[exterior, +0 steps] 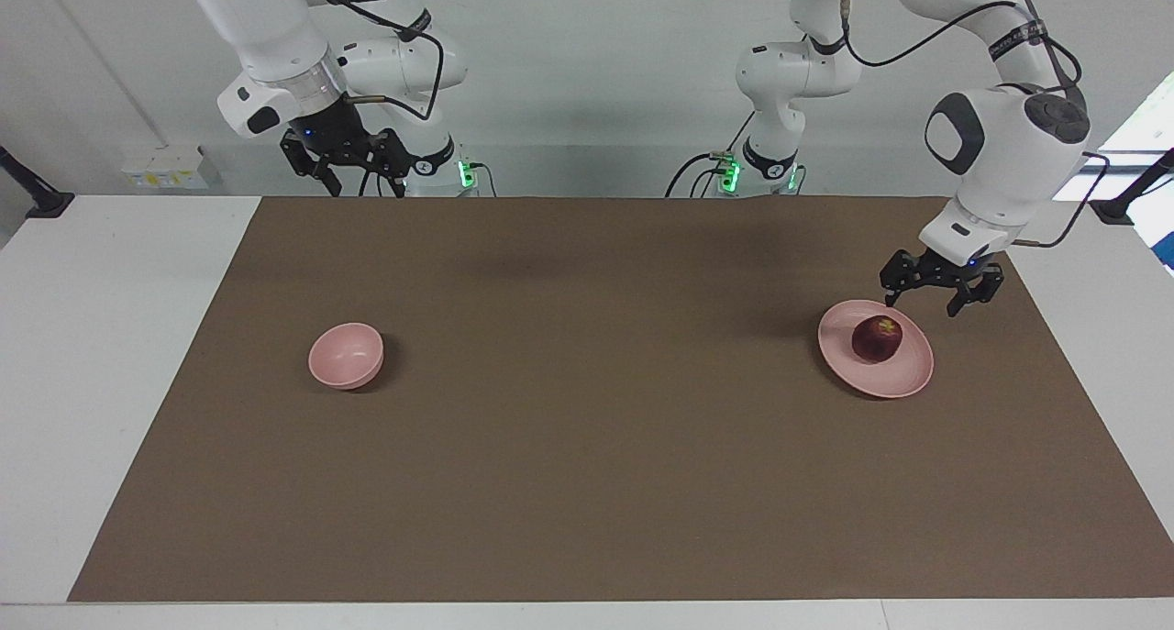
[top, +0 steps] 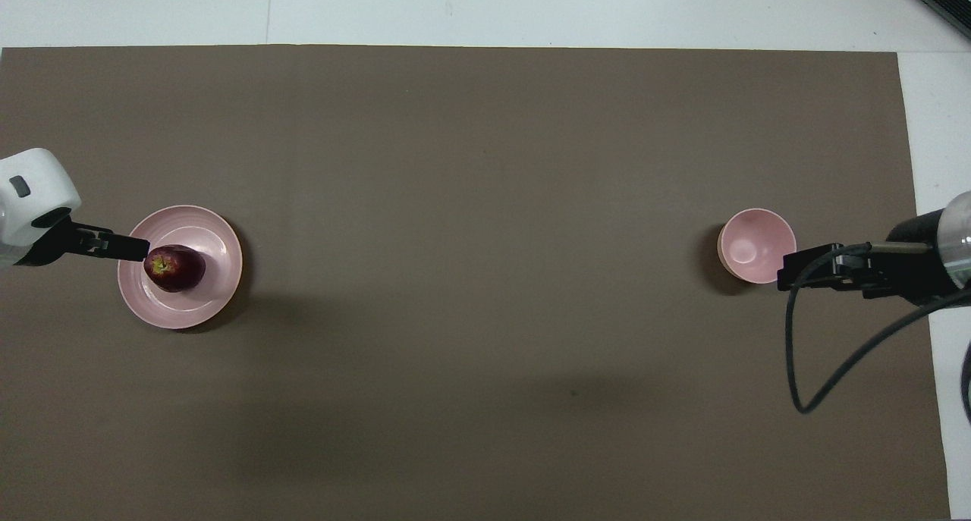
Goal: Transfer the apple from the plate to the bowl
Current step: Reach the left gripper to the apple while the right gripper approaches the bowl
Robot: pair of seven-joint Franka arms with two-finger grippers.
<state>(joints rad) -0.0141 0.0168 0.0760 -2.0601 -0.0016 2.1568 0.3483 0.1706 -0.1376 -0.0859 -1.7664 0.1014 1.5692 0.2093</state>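
Red apple (exterior: 877, 338) under left claw (exterior: 922, 307)

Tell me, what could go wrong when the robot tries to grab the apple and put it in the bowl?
The apple is round and lies loose on the plate, so the open left gripper might nudge it and make it roll off. The bowl is only a bit wider than the apple, so a sloppy drop could miss or tip it.

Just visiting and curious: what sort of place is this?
Probably a robotics lab: two white robot arms mounted at a white table, a plain brown mat, and test props like a small pale pink bowl.
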